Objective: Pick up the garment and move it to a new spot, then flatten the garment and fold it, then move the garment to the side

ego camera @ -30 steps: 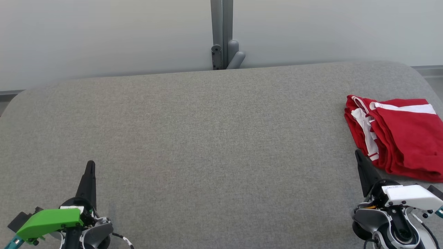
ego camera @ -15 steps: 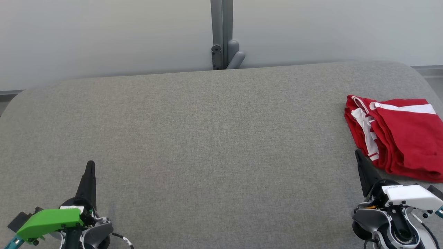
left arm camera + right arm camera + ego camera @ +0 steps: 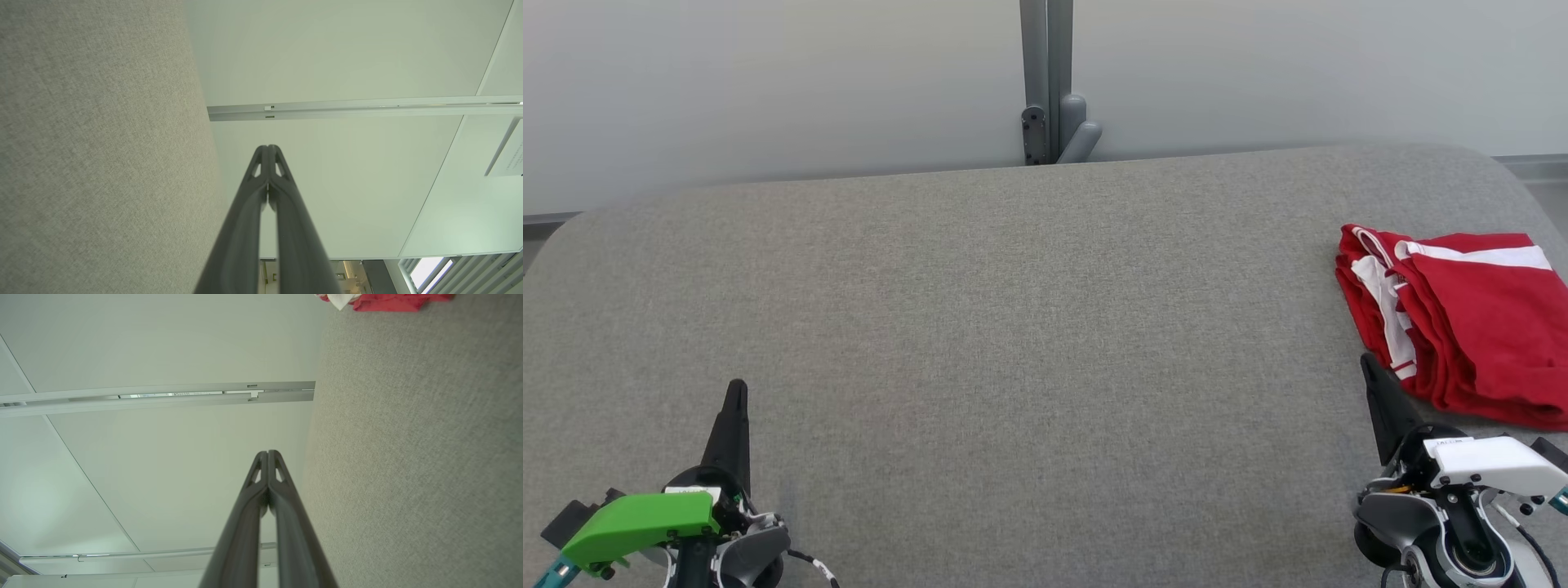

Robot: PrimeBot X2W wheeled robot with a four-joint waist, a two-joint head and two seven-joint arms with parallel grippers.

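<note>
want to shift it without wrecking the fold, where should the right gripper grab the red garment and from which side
Probably the stacked left edge of the red garment, near its front corner. The layers bunch there and face the right gripper, which sits just beside it, shut. Open it and come in low from the left, over the grey surface.
</note>
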